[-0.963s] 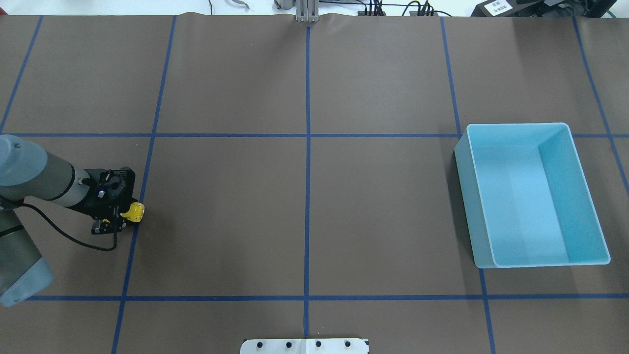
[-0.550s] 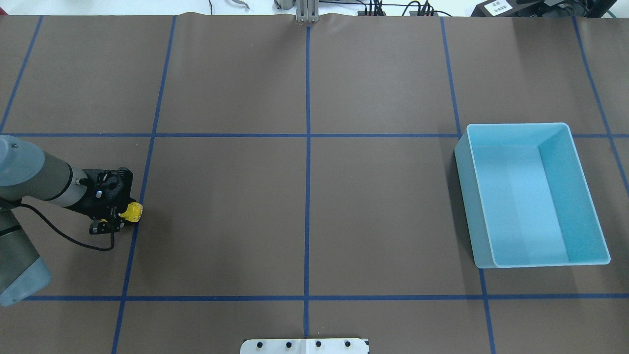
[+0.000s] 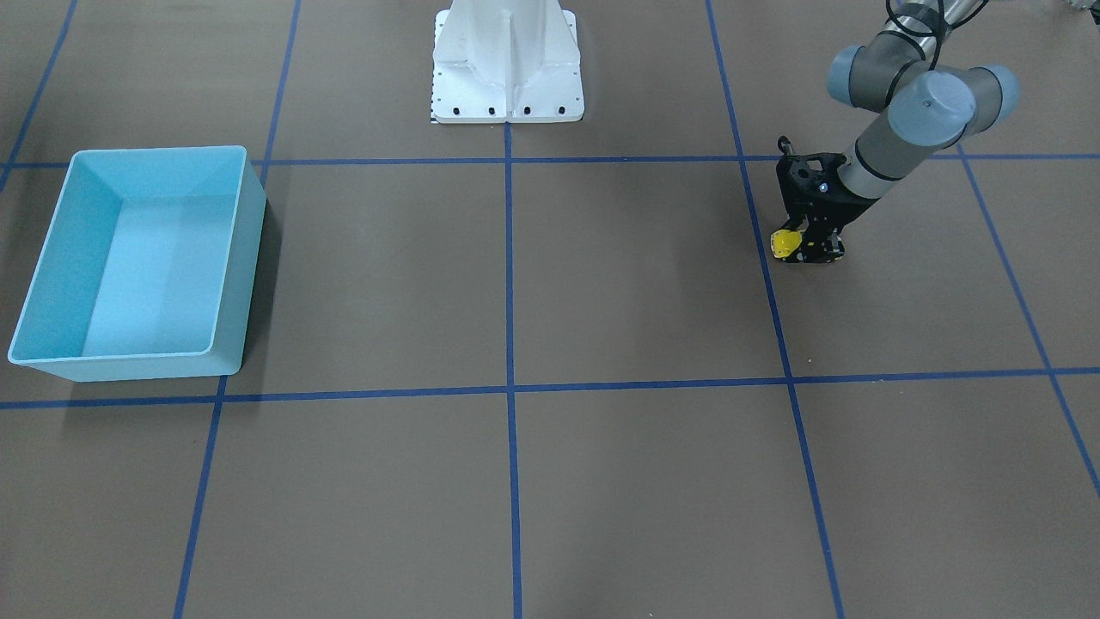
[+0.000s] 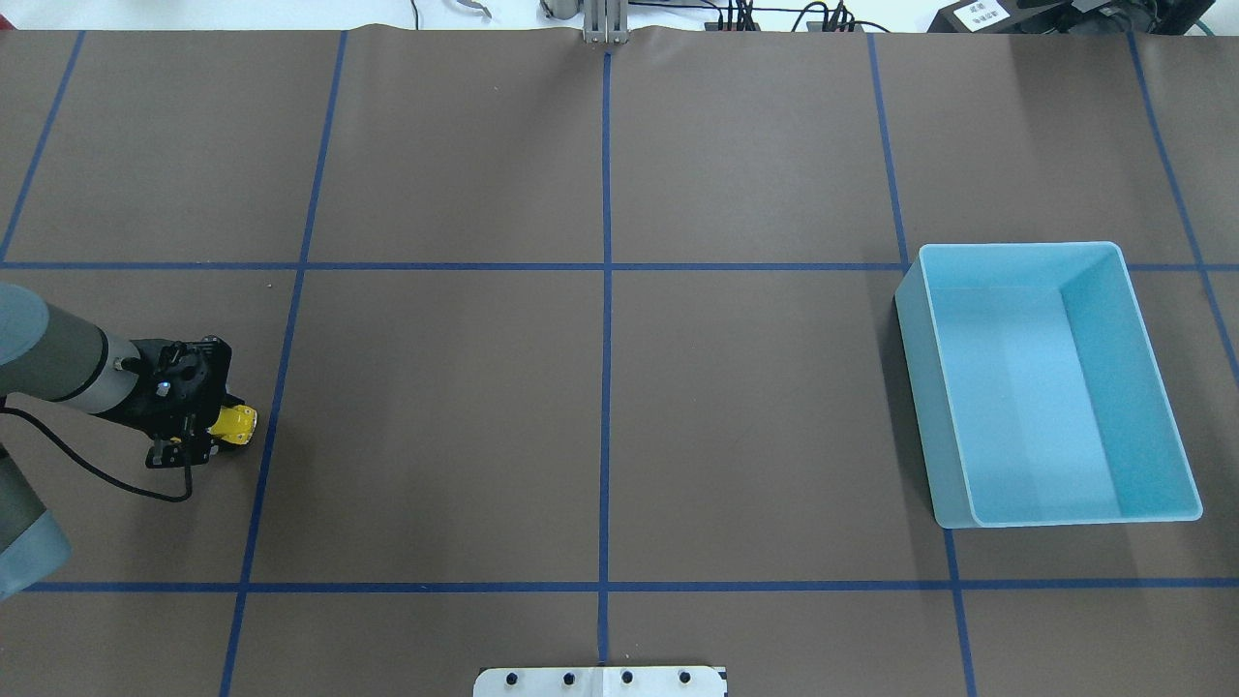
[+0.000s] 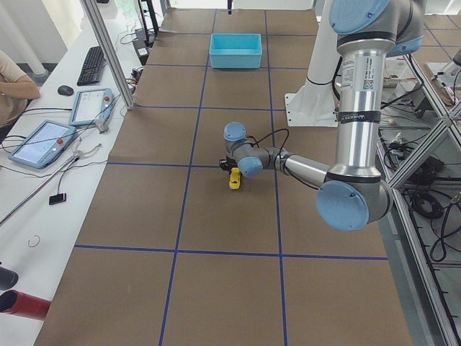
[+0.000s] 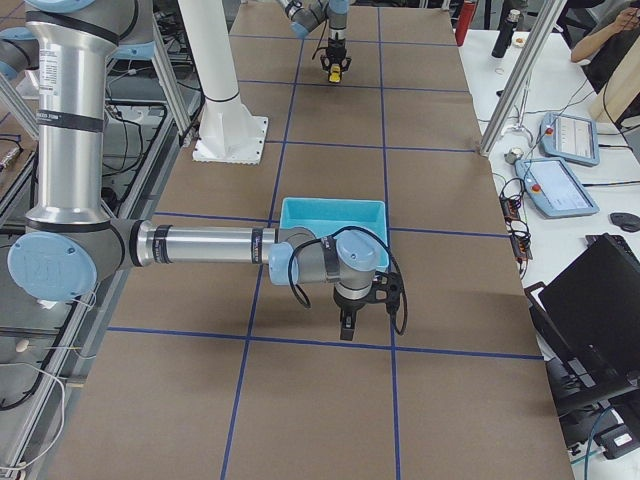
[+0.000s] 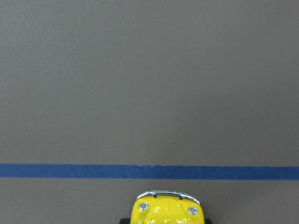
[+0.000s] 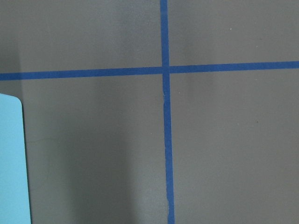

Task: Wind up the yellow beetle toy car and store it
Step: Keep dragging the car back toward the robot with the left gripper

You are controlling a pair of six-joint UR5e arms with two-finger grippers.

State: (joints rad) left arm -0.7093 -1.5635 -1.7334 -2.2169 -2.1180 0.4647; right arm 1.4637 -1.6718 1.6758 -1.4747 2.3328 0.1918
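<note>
– Yellow beetle toy car (image 4: pixel 235 424), the tiny shiny round one with black wheels: where is it?
– In the left gripper (image 4: pixel 213 429). That gripper looks closed on the car's back end, down low at the brown paper-covered surface (image 4: pixel 436 407). The nose pokes out in front of it.
– Is the job nearly done?
– No. I think this is the wind-up part. The big light blue plastic bin (image 4: pixel 1050 407) is far from that gripper, and the car is not in it. So putting it away is not yet done.
– And the right gripper (image 6: pixel 345 328)?
– It hangs just beside the bin. Only the side cameras show it, so I cannot tell if it is open or closed.
– Do the cameras show different things?
– Yes. The left wrist camera shows the car's silver bumper and a blue tape line (image 7: pixel 149 171) just ahead of the nose, but no fingers. The overhead camera shows car and bin together, but no right arm.
</note>
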